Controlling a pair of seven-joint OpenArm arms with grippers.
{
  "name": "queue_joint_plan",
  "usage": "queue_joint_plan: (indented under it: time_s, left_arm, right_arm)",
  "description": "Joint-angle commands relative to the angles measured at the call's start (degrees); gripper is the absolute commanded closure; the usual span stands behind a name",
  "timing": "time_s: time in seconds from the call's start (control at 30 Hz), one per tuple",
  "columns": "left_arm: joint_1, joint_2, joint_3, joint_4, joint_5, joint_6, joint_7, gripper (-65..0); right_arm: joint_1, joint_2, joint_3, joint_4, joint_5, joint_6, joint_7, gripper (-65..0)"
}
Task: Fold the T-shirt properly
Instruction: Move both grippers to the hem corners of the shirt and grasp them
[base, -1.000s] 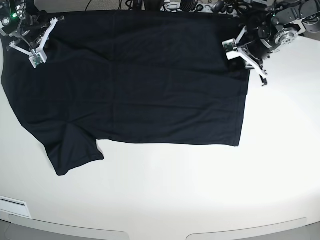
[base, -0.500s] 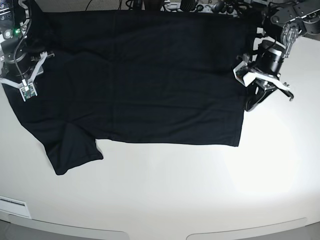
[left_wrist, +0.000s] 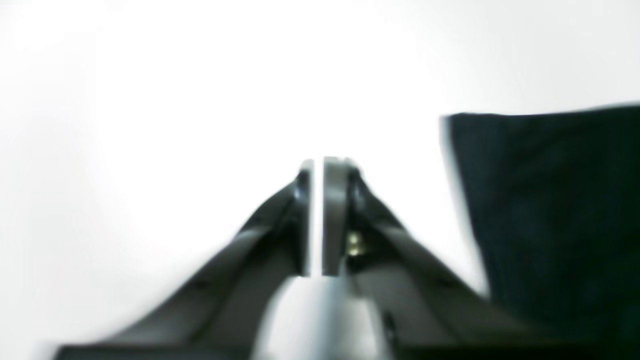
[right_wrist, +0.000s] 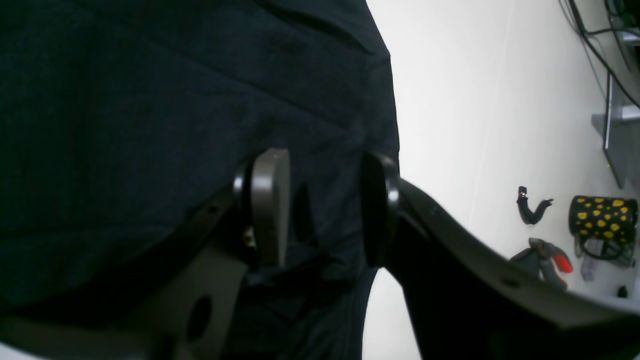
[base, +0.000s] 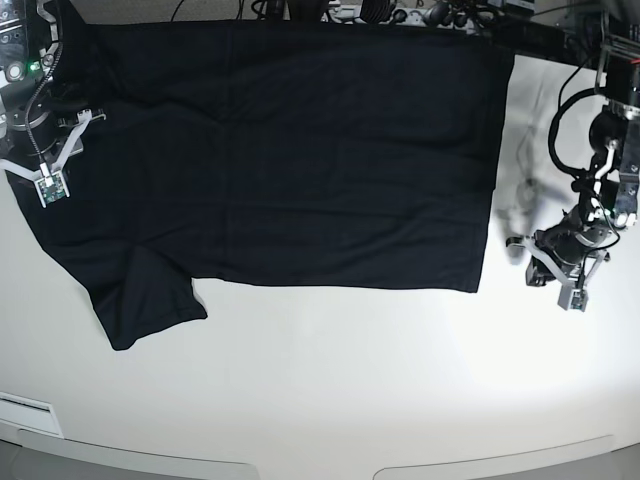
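The plain black cotton T-shirt (base: 280, 150) lies flat across the upper frame. My right gripper (right_wrist: 320, 210), at its left edge, has fingers apart over cloth; my left gripper (left_wrist: 317, 220), lower right on bare white table (base: 330, 390), is nearly closed, empty. I'd pinch both lower corners evenly.

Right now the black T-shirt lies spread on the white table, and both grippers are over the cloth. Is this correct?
Only one is. The base view shows the left gripper over the bare white table, beside the T-shirt hem. The right gripper is over the cloth.
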Motion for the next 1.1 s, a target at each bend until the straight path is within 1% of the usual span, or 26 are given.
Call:
queue_joint_plan:
  time_s: [0.0, 0.03, 0.07, 0.1, 0.2, 0.3, 0.43, 0.53, 0.63, 0.67, 0.7, 0.73, 0.8, 0.9, 0.93, 0.97, 1.07]
  left_arm:
    - [-3.0, -0.9, -1.5, -2.0, -3.9, -2.4, 0.7, -19.0]
    - [-4.3, -0.4, -1.6, -4.8, -6.4, -5.0, 2.8, -25.2]
    - [-5.7, 0.2, -1.6, -7.4, -8.2, -7.8, 4.4, -28.0]
    - [-7.1, 0.8, -1.6, -9.8, -9.6, -10.1, 6.4, -28.2]
    - [-10.6, 2.9, -1.2, -15.5, -14.3, -13.8, 11.1, -28.2]
    - [-13.0, 5.2, 0.7, -20.3, -16.0, -16.0, 12.8, -28.2]
    - [-14.2, 8.4, 4.4, -23.0, -19.0, -19.1, 17.7, -28.2]
    - [-14.2, 10.1, 6.6, -23.0, -20.3, -19.4, 20.8, -28.2]
    - [-14.2, 11.0, 7.0, -23.0, -21.7, -19.4, 22.8, -28.1]
    - [-14.2, 11.0, 7.0, -23.0, -22.5, -19.4, 22.9, -27.2]
    - [-14.3, 10.9, 6.9, -23.0, -23.1, -19.4, 22.8, -24.1]
    - [-14.4, 10.8, 6.9, -23.0, -23.2, -19.4, 22.8, -18.4]
    - [-14.4, 10.6, 6.9, -23.0, -23.0, -18.7, 22.8, -0.2]
    - [-14.4, 10.5, 6.9, -23.0, -20.0, -19.0, 21.9, 0.0]
    - [-14.4, 10.5, 6.9, -23.0, -19.3, -19.0, 21.5, 0.0]
    - [-14.4, 10.5, 6.9, -23.0, -18.9, -19.0, 21.5, 0.0]
    - [-14.4, 10.5, 6.9, -23.0, -18.7, -19.0, 21.5, 0.0]
  right_arm:
    - [0.3, 0.9, 0.5, 1.0, -0.7, -0.4, 1.0, -26.1]
    - [0.3, 0.9, 0.5, 1.0, -0.7, -0.4, 1.0, -26.1]
    - [0.3, 0.9, 0.5, 1.0, -0.7, -0.5, 1.2, -26.1]
    - [0.3, 0.9, 0.5, 1.0, -0.7, -0.5, 1.4, -26.1]
    - [0.3, 0.9, 0.5, 1.0, -0.7, -0.5, 1.4, -26.1]
    - [0.4, 0.9, 0.5, 1.0, -0.7, -0.4, 1.4, -26.1]
    - [0.5, 1.0, 0.5, 1.0, -0.7, -0.4, 1.7, -26.1]
    - [0.5, 1.0, 0.5, 1.0, -0.7, -0.4, 2.5, -26.2]
    - [0.7, 1.0, 0.5, 1.0, -0.7, -0.5, 4.0, -26.1]
    - [0.8, 1.0, 0.5, 1.0, -0.7, -0.7, 4.9, -26.2]
    - [1.2, 0.9, 0.5, 1.0, -0.7, -0.8, 5.8, -26.2]
    - [1.8, 1.0, 0.5, 0.9, -0.7, -1.1, 6.9, -26.2]
    - [3.8, 1.0, 0.5, -0.2, -0.7, -1.5, 9.8, -26.2]
    - [10.0, 0.9, 0.5, -6.0, 0.4, -1.4, 14.1, -26.2]
    - [12.9, 0.9, 0.5, -9.1, 2.3, -1.2, 14.7, -26.2]
    - [16.2, 0.9, 0.5, -12.6, 4.8, -0.1, 14.8, -26.2]
    - [27.0, 0.8, 0.5, -26.0, 13.7, 4.6, 14.7, -26.2]
